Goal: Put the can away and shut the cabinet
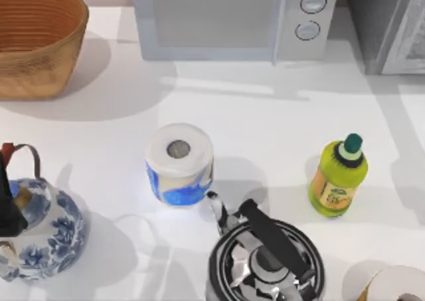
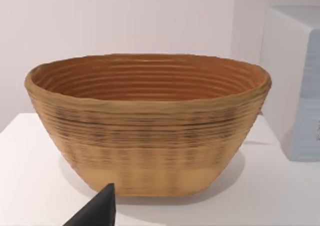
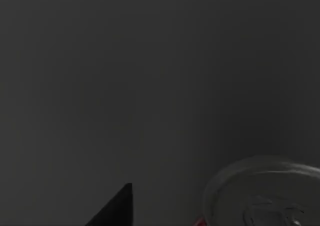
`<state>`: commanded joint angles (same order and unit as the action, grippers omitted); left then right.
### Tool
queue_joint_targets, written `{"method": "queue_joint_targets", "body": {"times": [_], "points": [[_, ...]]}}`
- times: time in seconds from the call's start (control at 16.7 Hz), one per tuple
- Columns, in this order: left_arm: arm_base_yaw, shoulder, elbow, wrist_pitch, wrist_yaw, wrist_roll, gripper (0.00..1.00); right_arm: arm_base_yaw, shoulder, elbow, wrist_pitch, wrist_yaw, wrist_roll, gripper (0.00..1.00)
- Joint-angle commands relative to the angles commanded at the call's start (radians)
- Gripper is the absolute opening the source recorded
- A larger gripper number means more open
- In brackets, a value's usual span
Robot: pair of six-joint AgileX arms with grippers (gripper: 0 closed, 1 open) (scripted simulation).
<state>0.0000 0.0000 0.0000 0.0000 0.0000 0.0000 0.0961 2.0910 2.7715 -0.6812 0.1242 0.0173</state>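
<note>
The can (image 3: 265,196) shows its silver lid and a sliver of red side in the right wrist view, against a plain dark grey surface. A black part of my right gripper (image 3: 117,208) is beside the can, with a gap between them. The cabinet (image 1: 373,22) stands at the table's back right corner, a dark grey box with a pale framed door panel (image 1: 413,42) running off the right edge. My left gripper (image 1: 5,208) is parked at the table's left edge beside a teapot, and its wrist view faces a basket.
A woven basket (image 1: 33,42) sits back left, with a light grey microwave (image 1: 232,18) at the back middle. A paper roll (image 1: 179,163) stands mid-table and a green bottle (image 1: 339,178) to its right. Along the front are a blue-and-white teapot (image 1: 46,234), a steel kettle (image 1: 265,258) and another roll (image 1: 398,284).
</note>
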Motion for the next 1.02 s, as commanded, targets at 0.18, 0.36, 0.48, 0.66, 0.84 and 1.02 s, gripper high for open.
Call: {"method": "queue_joint_targets", "body": {"times": [0.18, 0.36, 0.48, 0.66, 0.84, 1.02], "points": [[0.0, 0.0, 0.0, 0.0, 0.0, 0.0, 1.0, 0.0, 0.0, 0.0, 0.0, 0.0, 0.0, 1.0], [0.0, 0.0, 0.0, 0.0, 0.0, 0.0, 1.0, 0.002, 0.0, 0.0, 0.0, 0.0, 0.0, 1.0], [0.0, 0.0, 0.0, 0.0, 0.0, 0.0, 1.0, 0.002, -0.009, -0.01, 0.005, -0.002, -0.001, 1.0], [0.0, 0.0, 0.0, 0.0, 0.0, 0.0, 1.0, 0.001, -0.093, -0.101, 0.048, -0.021, -0.013, 1.0], [0.0, 0.0, 0.0, 0.0, 0.0, 0.0, 1.0, -0.002, -0.261, -0.284, 0.124, -0.053, -0.03, 1.0], [0.0, 0.0, 0.0, 0.0, 0.0, 0.0, 1.0, -0.008, -0.504, -0.562, 0.22, -0.087, -0.045, 1.0]]}}
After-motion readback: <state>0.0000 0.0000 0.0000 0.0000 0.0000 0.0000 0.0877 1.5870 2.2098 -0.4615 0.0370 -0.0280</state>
